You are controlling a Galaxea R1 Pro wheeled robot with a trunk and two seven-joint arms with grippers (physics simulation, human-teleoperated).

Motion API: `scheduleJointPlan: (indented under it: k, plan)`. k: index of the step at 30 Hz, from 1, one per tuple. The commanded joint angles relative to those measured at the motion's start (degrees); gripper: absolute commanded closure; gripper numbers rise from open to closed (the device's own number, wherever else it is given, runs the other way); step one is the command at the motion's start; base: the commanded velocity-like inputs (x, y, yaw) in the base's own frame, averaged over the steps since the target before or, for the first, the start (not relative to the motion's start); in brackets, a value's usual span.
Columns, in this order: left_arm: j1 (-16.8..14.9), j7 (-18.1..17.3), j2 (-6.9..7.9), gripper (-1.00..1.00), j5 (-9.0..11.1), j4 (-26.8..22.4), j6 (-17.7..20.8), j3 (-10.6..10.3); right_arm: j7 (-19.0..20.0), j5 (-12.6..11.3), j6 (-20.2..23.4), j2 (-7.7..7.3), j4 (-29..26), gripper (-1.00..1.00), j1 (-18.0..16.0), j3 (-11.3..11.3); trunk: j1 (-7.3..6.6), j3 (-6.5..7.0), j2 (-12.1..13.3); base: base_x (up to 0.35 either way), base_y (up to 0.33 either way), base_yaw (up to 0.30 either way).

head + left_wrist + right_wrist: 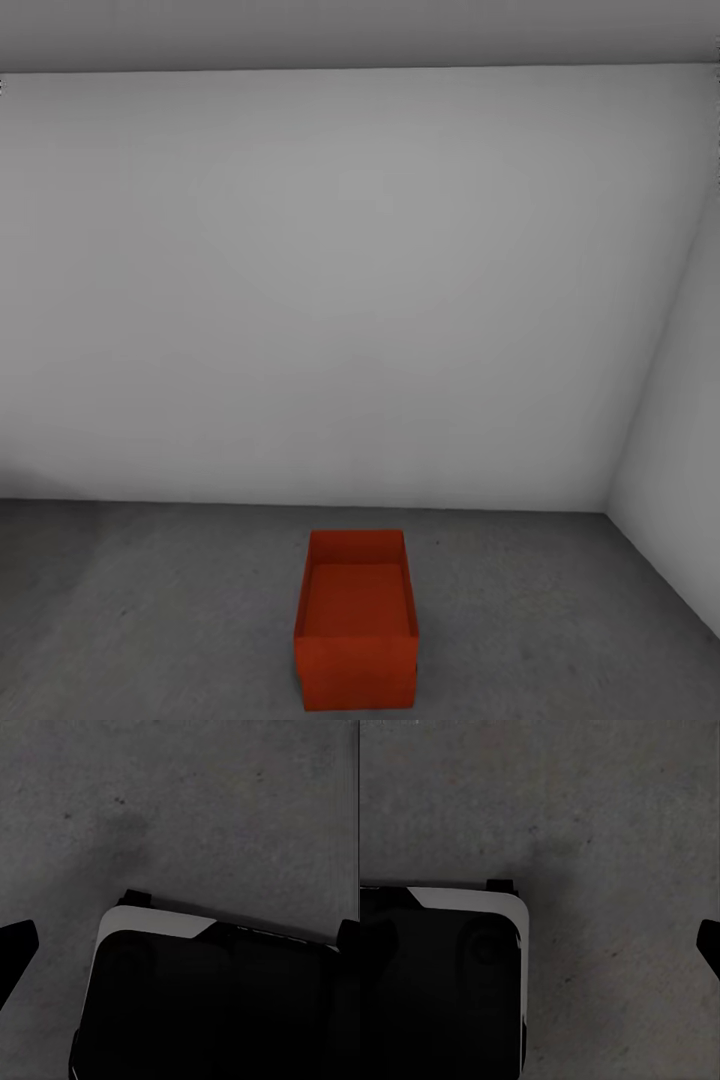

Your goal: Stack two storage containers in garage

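Note:
One orange-red storage container (356,620) stands upright on the dark grey concrete floor (150,620) of the garage, low in the middle of the head view, close to the white back wall. Its open top faces up and its inside looks empty. In the left wrist view my left gripper (180,937) hangs open over the floor, with dark fingertips (16,945) at both side edges and nothing between them. My right gripper (544,945) also points down at the floor, holding nothing, with one dark fingertip (709,943) at the picture's edge.
A plain white-grey back wall (340,300) meets a side wall (680,480) in a corner at the right. Bare concrete lies on both sides of the container. My own dark base with its white rim (150,921) (472,900) sits under both wrists.

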Motion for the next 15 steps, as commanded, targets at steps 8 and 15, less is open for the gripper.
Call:
scheduleJointPlan:
  k: [8,15]
  plan:
    - [-0.01,-0.07,0.0,-1.0,0.19,0.0,-0.12,0.43,-0.16,0.2,-0.14,0.0,0.19,-1.0,-0.04,0.15,0.02,0.69,-0.04,0.0,0.0,0.0]
    - [-0.01,-0.08,0.0,-1.0,0.19,0.0,-0.43,0.43,-0.1,0.15,0.24,-0.03,0.25,-1.0,0.74,0.15,0.02,1.3,-0.04,0.0,0.0,0.0]
